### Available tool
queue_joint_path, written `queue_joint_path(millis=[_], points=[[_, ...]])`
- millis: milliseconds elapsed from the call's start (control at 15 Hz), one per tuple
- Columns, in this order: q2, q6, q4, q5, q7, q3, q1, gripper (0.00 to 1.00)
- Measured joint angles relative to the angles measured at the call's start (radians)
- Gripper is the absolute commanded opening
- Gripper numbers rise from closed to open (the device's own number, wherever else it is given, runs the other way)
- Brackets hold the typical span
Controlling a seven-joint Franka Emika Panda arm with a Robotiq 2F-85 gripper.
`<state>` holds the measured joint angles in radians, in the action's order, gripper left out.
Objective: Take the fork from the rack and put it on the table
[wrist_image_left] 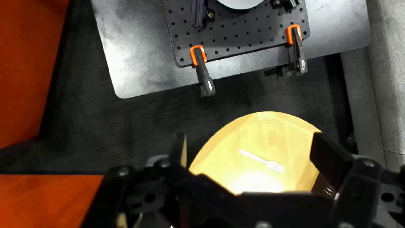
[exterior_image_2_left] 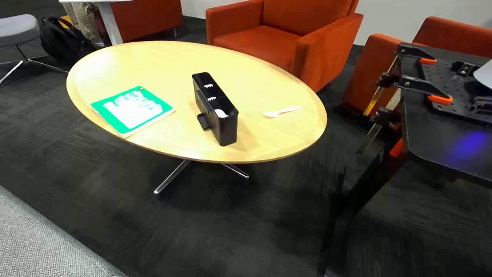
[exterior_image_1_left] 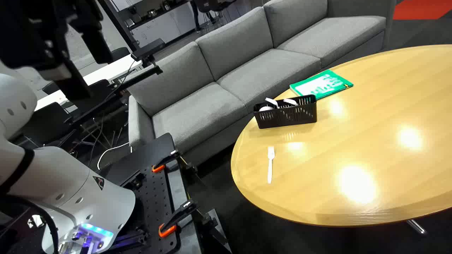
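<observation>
1. Plainly, the fork (exterior_image_1_left: 270, 170) lies flat on the table (exterior_image_1_left: 310, 187), out of the rack (exterior_image_1_left: 286, 118) and apart from it, tines toward the rack, handle toward the rim on the robot's side

2. The gripper (wrist_image_left: 249, 148) is wide, its fingers (wrist_image_left: 329, 155) far apart and holding nothing; in an exterior view it hangs high, well apart from the table, so I judge the task finished and the arm (exterior_image_1_left: 63, 176) needing only to keep away

3. A needless reach down looks like the main danger: the fork is probably light and slick on glossy wood, so a brushing fingertip could spin it or push it over the rim

4. The rack could slide or tip if the arm swings low; in the wrist view only a bit of it shows beside a finger, so a knock there might come unseen

5. White pieces (exterior_image_2_left: 220, 113) show inside the rack, and a bump might spill them beside the fork, leaving more on the table than the single one asked for

6. A bright patch of light (wrist_image_left: 258, 183) lies just beside the fork in the wrist view; it could wash out the thin white shape and make height hard to judge

7. Two clamps (wrist_image_left: 204, 75) jut from the robot's stand (wrist_image_left: 139, 57) toward the table; were the arm to come down there, it could catch on one
</observation>
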<state>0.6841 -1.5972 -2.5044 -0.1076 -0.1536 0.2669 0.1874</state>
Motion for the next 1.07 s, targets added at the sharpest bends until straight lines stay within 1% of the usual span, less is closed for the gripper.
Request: queue_joint_path(millis=[600,733,867,1067], points=[[0.0,0.0,0.0,0.0,0.0,0.0,0.0,1.0],[-0.005,-0.019,-0.001,0.014,-0.002,0.0,-0.006,1.0],[-0.021,-0.077,-0.007,0.042,-0.006,-0.009,-0.036,1.0],[-0.081,-0.183,-0.013,0.103,-0.025,-0.044,-0.11,1.0]])
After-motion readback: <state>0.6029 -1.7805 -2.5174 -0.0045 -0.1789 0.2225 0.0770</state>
